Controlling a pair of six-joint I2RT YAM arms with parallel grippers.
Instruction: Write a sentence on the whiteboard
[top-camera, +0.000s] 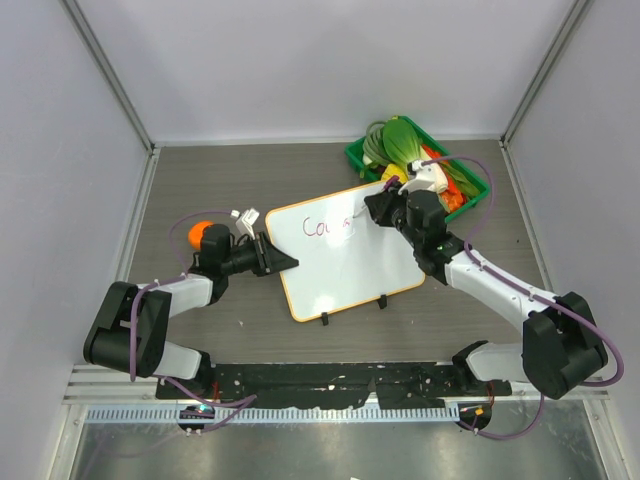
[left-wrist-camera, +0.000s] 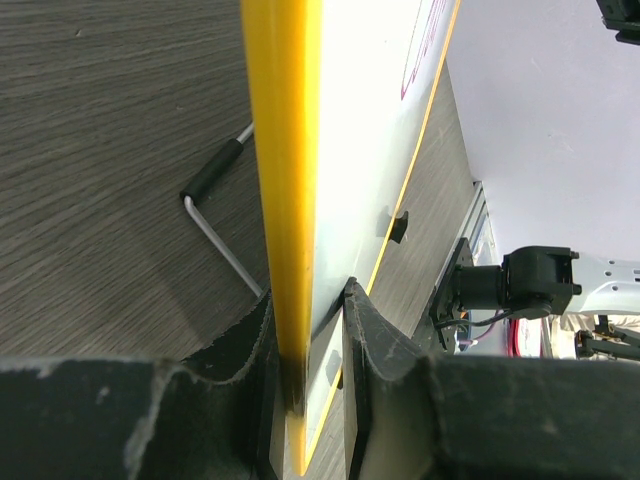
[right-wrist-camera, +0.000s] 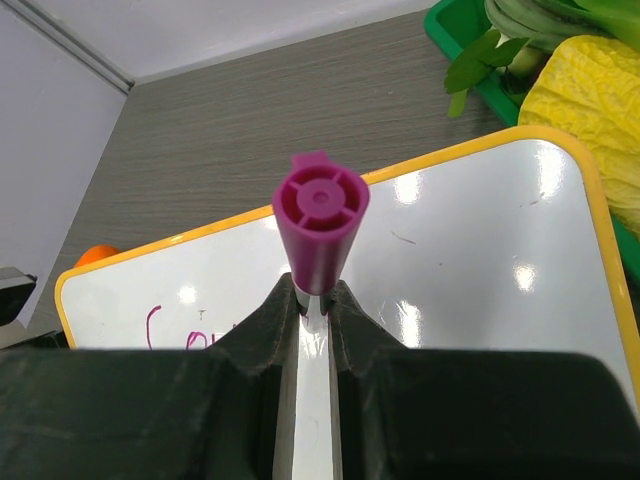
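A: Left side?
B: The left gripper (left-wrist-camera: 310, 330) is clenched on the whiteboard (top-camera: 345, 270), with the jaws pinching the orange frame at its left edge. A bent metal stand leg with a black sleeve is under the board.
A: Board position?
B: Mid-table and rotated. Two black clips (top-camera: 325, 319) sit on its near edge, facing the arm bases.
A: Writing?
B: The sentence (top-camera: 322, 228) is purple-pink and starts near the board's far left corner. Only "Cou" reads clearly; the writing ends near the tip of the marker in the right gripper (top-camera: 380, 207).
A: Right jaws?
B: They're grasping a purple marker (right-wrist-camera: 320, 215), tight around the barrel, with the butt end facing the wrist camera. The gripper sits over the board's far edge, right of the letters. Can't tell if the tip is touching.
A: Further out?
B: An orange ball (top-camera: 200, 232) lies left of the board, by the left arm. A green basket (top-camera: 470, 190) of vegetables (top-camera: 405, 140) sits at the table's far right corner, just beside the board's corner.
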